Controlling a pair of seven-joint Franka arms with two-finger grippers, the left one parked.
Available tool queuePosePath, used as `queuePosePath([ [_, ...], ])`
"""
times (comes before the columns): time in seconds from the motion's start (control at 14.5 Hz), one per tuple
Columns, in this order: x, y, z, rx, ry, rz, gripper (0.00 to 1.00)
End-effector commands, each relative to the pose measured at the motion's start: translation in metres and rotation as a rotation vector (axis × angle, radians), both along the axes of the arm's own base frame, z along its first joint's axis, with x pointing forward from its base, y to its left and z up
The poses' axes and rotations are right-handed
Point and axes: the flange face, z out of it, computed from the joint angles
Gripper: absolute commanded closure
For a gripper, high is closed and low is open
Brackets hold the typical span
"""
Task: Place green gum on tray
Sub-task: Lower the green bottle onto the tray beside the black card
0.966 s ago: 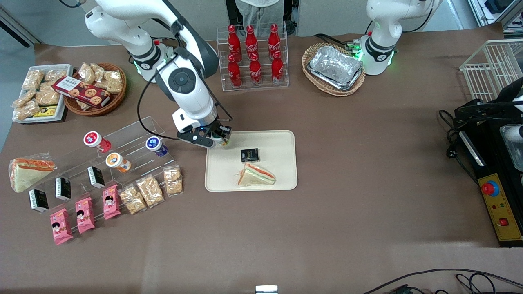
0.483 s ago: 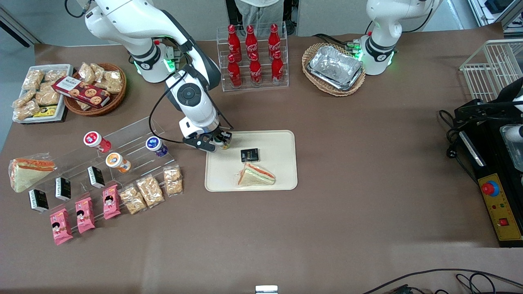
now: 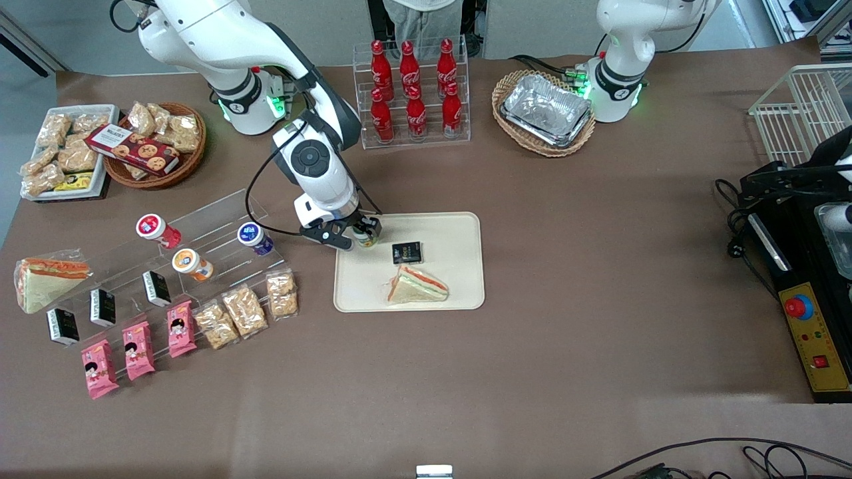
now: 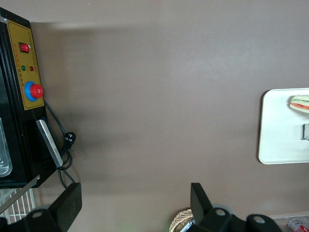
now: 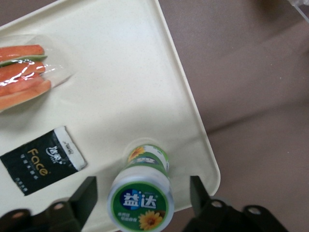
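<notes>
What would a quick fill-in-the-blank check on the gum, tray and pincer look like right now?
1. The green gum stands on the ____.
2. The pincer is ____, its fingers apart from the bottle.
3. The black packet lies between the gum and the ____.

Missing words: tray; open; sandwich

— What does the gripper (image 3: 363, 237) work over?
— A table in a brown tablecloth (image 3: 532, 372), evenly lit.
— And well away from it?
— Toward the parked arm's end, a black control box (image 3: 809, 319) with a red button, and a white wire basket (image 3: 795, 110). Toward the working arm's end, grey floor (image 3: 10, 166).
</notes>
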Motion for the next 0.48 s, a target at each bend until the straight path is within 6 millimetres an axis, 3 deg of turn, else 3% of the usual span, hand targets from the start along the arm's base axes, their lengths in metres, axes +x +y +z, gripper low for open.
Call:
queuePosePath([
  [0.0,0.003,0.002,0.004,0.012,-0.017,-0.028,0.0],
  [0.21,0.006,0.001,0.023,0.017,-0.029,-0.023,0.0],
  [0.28,0.008,-0.002,0.038,0.011,-0.022,-0.019,0.0],
  [0.41,0.018,-0.001,0.087,-0.012,0.007,0.001,0.0],
])
